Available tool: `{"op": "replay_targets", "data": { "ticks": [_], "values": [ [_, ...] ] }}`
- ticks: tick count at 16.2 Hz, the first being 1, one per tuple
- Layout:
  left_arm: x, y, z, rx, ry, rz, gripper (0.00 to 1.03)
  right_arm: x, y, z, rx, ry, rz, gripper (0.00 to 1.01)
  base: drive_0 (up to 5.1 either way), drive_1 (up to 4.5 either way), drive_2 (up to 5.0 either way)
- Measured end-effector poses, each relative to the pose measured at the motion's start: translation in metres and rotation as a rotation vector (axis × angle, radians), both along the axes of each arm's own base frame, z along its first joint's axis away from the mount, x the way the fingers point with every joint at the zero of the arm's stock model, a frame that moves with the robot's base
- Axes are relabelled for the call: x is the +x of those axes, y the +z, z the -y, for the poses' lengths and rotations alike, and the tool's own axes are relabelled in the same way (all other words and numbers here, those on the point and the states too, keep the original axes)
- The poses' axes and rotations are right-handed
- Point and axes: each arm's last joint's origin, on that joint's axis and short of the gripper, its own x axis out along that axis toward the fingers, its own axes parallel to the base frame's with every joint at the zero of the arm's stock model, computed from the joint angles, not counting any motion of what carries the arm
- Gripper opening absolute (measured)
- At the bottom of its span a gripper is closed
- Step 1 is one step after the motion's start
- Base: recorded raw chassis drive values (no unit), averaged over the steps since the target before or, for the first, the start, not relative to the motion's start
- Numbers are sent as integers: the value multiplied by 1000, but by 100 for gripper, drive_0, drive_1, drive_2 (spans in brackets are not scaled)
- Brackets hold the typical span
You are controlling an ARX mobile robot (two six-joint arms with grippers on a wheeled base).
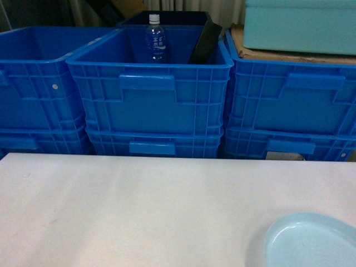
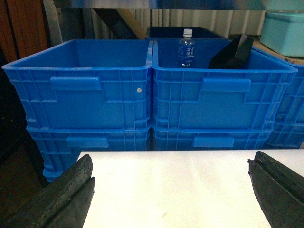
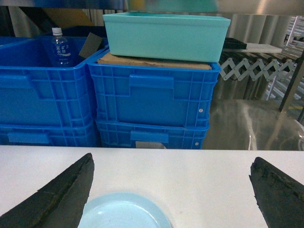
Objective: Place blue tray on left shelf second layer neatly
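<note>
From the head view, the blue tray [image 1: 311,242] lies flat at the near right corner of the white desk [image 1: 139,211], within the right arm's reach; stacked blue crates [image 1: 150,94] stand beyond.

From the left wrist, the left claw [image 2: 171,190] gapes wide over bare desk, holding nothing.

From the right wrist, the right claw [image 3: 171,190] is spread wide and empty, hovering above the tray, probably lining up a grasp. I cannot place the shelf tier.

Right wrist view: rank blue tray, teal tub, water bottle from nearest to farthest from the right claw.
1. blue tray, on the white table between the open right claw fingers.
2. teal tub, straight ahead atop the crate stack.
3. water bottle, far left, standing in the neighbouring crate, slightly deeper.
</note>
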Motion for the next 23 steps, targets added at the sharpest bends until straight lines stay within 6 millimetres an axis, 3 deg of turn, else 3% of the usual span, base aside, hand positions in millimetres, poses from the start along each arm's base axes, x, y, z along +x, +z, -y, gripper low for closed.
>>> {"op": "replay_targets", "data": {
  "ticks": [23],
  "values": [
    [0, 0, 0, 0, 0, 0, 98, 0, 0, 0, 0, 0, 0, 98, 0, 0, 0]
  ]
}}
